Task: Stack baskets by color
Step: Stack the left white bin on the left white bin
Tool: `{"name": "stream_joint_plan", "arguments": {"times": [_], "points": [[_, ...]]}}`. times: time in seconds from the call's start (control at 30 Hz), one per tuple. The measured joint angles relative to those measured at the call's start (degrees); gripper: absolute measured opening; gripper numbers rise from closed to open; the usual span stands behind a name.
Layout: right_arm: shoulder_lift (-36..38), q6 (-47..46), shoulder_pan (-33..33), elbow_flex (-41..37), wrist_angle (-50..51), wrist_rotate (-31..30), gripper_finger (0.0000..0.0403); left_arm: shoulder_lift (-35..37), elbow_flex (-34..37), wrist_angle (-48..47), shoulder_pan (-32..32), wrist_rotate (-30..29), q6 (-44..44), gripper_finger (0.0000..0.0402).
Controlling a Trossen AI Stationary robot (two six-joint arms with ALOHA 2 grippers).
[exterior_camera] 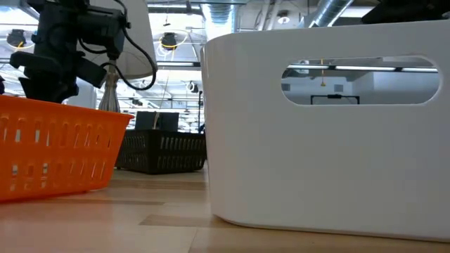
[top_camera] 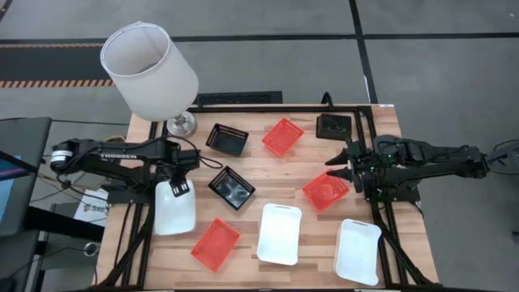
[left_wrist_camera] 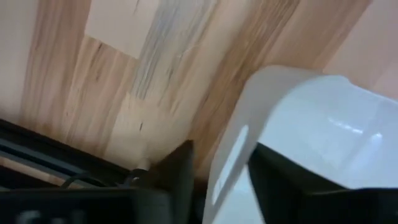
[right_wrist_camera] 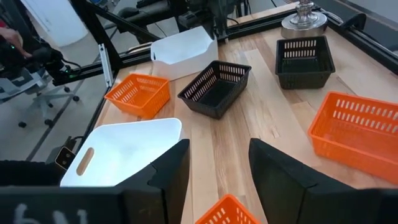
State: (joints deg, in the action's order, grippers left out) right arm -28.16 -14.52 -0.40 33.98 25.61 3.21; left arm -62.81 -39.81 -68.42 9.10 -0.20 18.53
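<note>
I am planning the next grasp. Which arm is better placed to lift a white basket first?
Left. The left gripper already straddles the rim of the white basket at the table's left edge, one finger on either side of its wall. The right gripper is open beside an orange basket, holding nothing.

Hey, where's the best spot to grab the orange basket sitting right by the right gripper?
Probably the orange basket's rim wall nearest the right gripper, from above, one finger inside and one outside: it sits upright and open-topped, its thin wall suiting a pinch.

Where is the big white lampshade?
In the high view, the big white fabric lampshade stands at the table's far left corner, above the left arm, with a black mesh plastic basket as its nearest neighbour.
</note>
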Motion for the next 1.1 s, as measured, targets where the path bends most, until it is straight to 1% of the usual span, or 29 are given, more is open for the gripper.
{"name": "stream_joint_plan", "arguments": {"times": [0.13,0.2,0.3,0.43,0.57,0.67,0.83,1.1], "points": [[0.0,0.0,0.0,0.0,1.2,0.0,0.0188,-2.3,0.0,0.1,0.0,0.0,-0.3,0.0030],[0.0,0.0,0.0,0.0,1.7,0.0,0.0189,-3.8,-0.1,0.2,0.0,0.3,-0.5,0.0008],[0.0,0.0,0.0,0.0,2.2,0.0,0.0189,-6.3,0.0,0.8,-0.1,2.0,-1.6,0.0003],[0.0,-0.4,0.0,0.0,2.4,0.0,0.0184,-8.5,-0.4,0.7,-0.5,1.8,-1.6,0.0000],[0.0,-0.5,0.0,0.0,2.5,0.0,0.0180,-8.8,-1.8,-1.1,-0.7,1.4,-1.8,0.0000],[0.0,-0.5,0.0,0.0,2.5,0.0,0.0180,-8.3,-4.8,-4.8,-1.2,1.0,-1.4,0.0000],[0.0,-0.6,0.0,0.0,2.8,0.0,0.0181,-8.3,-10.9,-9.6,-2.4,-1.8,-0.8,0.0000],[0.0,-0.6,0.0,0.0,2.8,0.0,0.0178,-8.3,-22.9,-16.9,-3.0,-6.0,0.2,0.0000]]}}
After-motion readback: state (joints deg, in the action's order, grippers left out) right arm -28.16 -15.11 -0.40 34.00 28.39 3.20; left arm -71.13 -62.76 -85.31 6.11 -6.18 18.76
